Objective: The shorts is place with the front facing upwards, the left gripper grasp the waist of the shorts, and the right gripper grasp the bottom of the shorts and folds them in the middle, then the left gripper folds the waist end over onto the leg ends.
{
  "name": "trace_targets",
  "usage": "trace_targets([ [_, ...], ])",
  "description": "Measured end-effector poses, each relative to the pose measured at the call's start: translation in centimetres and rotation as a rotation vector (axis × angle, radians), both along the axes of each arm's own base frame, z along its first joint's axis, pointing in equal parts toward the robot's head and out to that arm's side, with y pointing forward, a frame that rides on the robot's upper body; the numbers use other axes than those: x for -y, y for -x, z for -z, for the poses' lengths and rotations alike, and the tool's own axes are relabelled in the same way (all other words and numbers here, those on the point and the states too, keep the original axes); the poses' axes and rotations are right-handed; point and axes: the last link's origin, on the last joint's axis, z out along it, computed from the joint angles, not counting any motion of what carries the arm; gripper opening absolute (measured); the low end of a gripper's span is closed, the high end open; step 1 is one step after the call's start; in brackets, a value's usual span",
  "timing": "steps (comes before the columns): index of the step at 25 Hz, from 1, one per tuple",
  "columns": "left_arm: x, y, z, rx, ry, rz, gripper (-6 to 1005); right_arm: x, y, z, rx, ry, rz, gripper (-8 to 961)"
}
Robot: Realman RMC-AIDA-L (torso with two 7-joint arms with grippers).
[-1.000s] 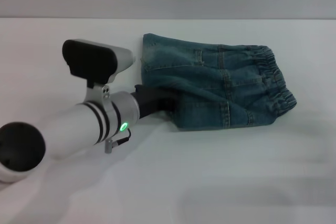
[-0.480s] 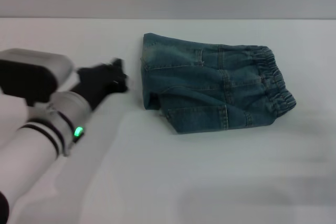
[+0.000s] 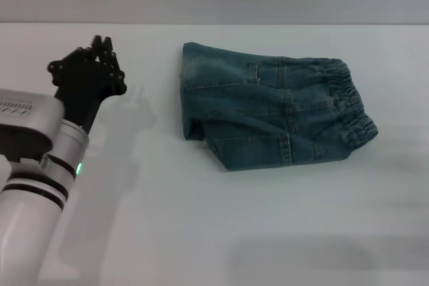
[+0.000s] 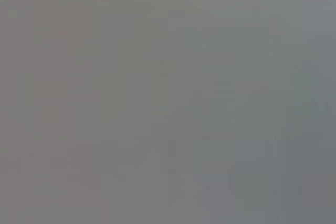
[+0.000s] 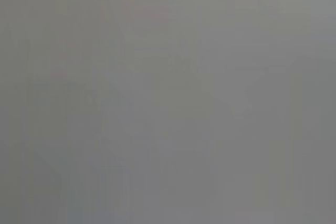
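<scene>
The shorts lie folded on the white table, right of centre in the head view. Their puckered waist forms the right end and rests on top of the layer beneath. I cannot pick out the leg ends under it. My left gripper hangs over the table's left side, well clear of the shorts' left edge. It is shut, its fingertips are together and they hold nothing. The right gripper is out of view. Both wrist views show only flat grey.
The table's back edge meets a grey wall. My left arm, with its green light, rises from the lower left corner. Bare table stretches in front of and to the right of the shorts.
My left gripper has pulled out from the shorts' left edge and swung away to the far left. The shorts lie flatter at that edge and have stayed in place.
</scene>
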Motion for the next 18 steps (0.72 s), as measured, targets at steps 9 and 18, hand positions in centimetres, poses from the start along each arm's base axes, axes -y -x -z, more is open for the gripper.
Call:
trace_targets([
  [9,0.2,2.6,0.7,-0.024,0.012,-0.023,226,0.5,-1.2,-0.6,-0.044,-0.064,0.036,175],
  [18,1.5,2.8,0.8,-0.03,-0.039,0.048,570,0.1,-0.9,0.0,-0.036,-0.045,0.013,585],
])
